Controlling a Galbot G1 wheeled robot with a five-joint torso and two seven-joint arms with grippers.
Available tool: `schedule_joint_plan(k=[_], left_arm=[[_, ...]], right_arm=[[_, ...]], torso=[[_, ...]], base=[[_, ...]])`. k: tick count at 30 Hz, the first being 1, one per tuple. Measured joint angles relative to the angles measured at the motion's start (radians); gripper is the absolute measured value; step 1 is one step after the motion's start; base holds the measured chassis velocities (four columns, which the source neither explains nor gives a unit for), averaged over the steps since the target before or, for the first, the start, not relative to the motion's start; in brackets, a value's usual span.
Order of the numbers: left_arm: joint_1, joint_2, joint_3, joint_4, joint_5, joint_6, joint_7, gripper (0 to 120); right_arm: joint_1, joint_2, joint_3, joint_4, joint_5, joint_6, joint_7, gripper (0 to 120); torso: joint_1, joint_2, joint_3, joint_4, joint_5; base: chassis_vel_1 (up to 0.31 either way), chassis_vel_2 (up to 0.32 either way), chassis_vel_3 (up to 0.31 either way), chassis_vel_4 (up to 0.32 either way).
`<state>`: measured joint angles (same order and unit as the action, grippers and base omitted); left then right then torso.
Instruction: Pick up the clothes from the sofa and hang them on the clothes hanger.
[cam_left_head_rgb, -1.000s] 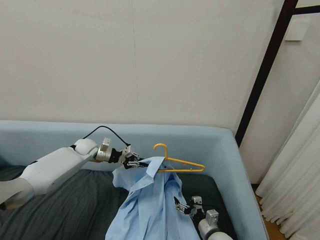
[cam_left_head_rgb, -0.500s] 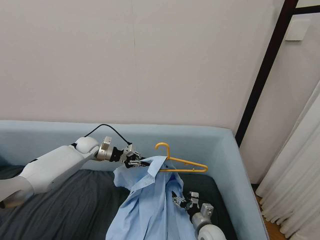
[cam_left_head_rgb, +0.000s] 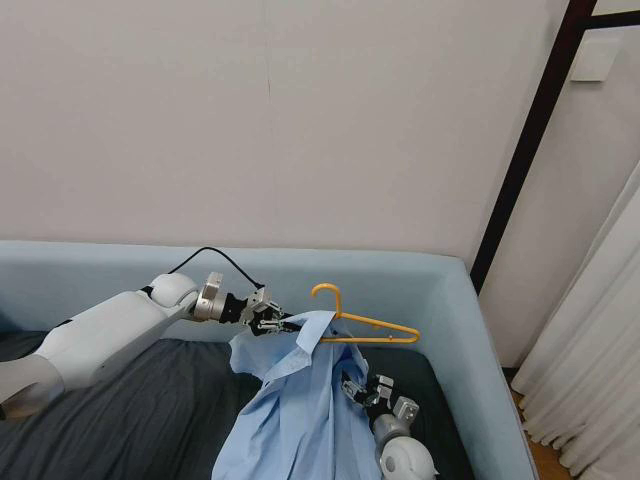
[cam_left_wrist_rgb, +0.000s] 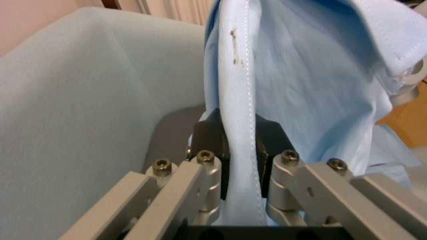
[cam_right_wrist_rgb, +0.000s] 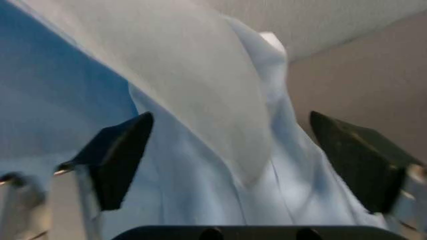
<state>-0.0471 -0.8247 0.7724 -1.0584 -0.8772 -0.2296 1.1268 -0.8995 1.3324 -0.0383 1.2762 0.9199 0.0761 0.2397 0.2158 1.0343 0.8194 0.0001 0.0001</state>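
The shirt (cam_left_head_rgb: 300, 420) hangs over the right end of the sofa (cam_left_head_rgb: 100, 270), near its back right corner. Its collar is up at the level of the sofa's back rim and its tail reaches down past the dark seat (cam_left_head_rgb: 130, 420). The yellow hanger (cam_left_head_rgb: 375, 323) is up at the collar. Its left half is tucked inside the cloth, its hook stands above the collar against the sofa's back, and its right half sticks out bare toward the sofa's right end. I cannot tell what bears the hanger's weight.

The left gripper (cam_left_head_rgb: 268, 322) reaches in from the left along the sofa's back, level with the back rim. It is clamped on the shirt's stitched front edge just below the collar. In the left wrist view the dark pads (cam_left_wrist_rgb: 208, 145) press that edge from both sides.

The right gripper (cam_left_head_rgb: 365, 388) sits lower, over the seat's right end, just beside the shirt's right side and under the hanger's bare half. Its pads (cam_right_wrist_rgb: 120, 150) stand wide apart (cloth lies in the gap ahead of them, not pinched).
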Motion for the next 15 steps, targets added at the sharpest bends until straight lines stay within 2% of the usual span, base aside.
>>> schedule_joint_plan(k=[5, 7, 9, 10, 12, 15], left_arm=[[0.006, 0.000, -0.007, -0.003, 0.000, 0.002, 0.000, 7], [0.006, 0.001, -0.007, -0.003, 0.000, 0.002, 0.000, 7], [0.006, 0.003, -0.010, 0.000, 0.000, 0.002, 0.000, 7], [0.006, 0.003, -0.010, 0.000, 0.000, 0.002, 0.000, 7], [0.006, 0.006, -0.013, 0.004, 0.000, 0.001, 0.002, 7], [0.010, 0.005, -0.029, 0.005, 0.000, 0.000, 0.003, 7]], right_arm=[[0.009, 0.000, -0.003, 0.001, -0.004, 0.014, 0.022, 63], [0.009, -0.001, -0.003, 0.001, -0.005, 0.014, 0.022, 62], [0.005, -0.013, -0.007, 0.010, -0.011, 0.016, 0.023, 50], [0.005, -0.013, -0.007, 0.010, -0.011, 0.016, 0.023, 50], [0.000, -0.024, -0.011, 0.017, -0.016, 0.016, 0.024, 38], [-0.003, -0.030, -0.015, 0.019, -0.019, 0.016, 0.024, 31]], torso=[[0.000, 0.000, 0.000, -0.0001, 0.0000], [0.000, 0.000, 0.000, -0.0001, 0.0000], [0.000, 0.000, 0.000, -0.0002, 0.0000], [0.000, 0.000, 0.000, -0.0002, 0.0000], [0.000, 0.000, 0.000, -0.0001, 0.0000], [0.000, 0.000, 0.000, 0.0000, 0.0000]], base=[[0.000, 0.000, 0.000, 0.000], [0.000, 0.000, 0.000, 0.000], [0.000, 0.000, 0.000, 0.000], [0.000, 0.000, 0.000, 0.000], [0.000, 0.000, 0.000, 0.000], [0.000, 0.000, 0.000, 0.000]])
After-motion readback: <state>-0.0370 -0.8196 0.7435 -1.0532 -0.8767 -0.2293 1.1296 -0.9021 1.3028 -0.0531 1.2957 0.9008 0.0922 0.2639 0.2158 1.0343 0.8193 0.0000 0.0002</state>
